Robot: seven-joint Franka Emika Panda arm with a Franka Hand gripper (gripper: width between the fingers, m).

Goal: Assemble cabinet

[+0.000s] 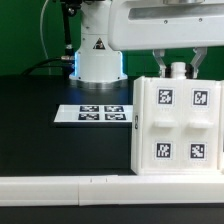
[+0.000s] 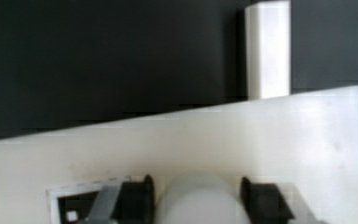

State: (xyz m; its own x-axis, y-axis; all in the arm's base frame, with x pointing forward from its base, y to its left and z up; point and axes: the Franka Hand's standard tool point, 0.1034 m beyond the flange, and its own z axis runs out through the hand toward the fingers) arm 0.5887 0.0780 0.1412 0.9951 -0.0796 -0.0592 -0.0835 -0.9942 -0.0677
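**A:** What takes up most of the frame?

**B:** The black matte surface (image 1: 40, 140). It fills the left and middle of the exterior view. Above it, at the exterior view's lower right, the large white plastic box-shaped cabinet (image 1: 178, 125) hangs upright from the hand.

**A:** And the arm?

**B:** Its white base (image 1: 97, 55) is at top centre, behind the cabinet. A long white rail (image 1: 50, 185) runs along the bottom edge, in front of everything. The flat white marker board (image 1: 95, 113) lies left of centre, just beside the cabinet's left side.

**A:** What about the hand?

**B:** The hand (image 1: 178, 62) hangs right over the cabinet's top, at the upper right. Its two dark fingers (image 1: 160, 60) are parted, one on each side of a small round white peg (image 1: 178, 72) that sticks up from the cabinet. The fingers are closed on it from each side, so the hand grips the peg.

**A:** Does the wrist view agree?

**B:** Yes. The fingers (image 2: 137, 198) flank the rounded peg (image 2: 197, 200) over the cabinet's pale face (image 2: 211, 130).

**A:** Anything smaller?

**B:** Four square black-and-white tags (image 1: 164, 97) sit two over two on the cabinet's front.
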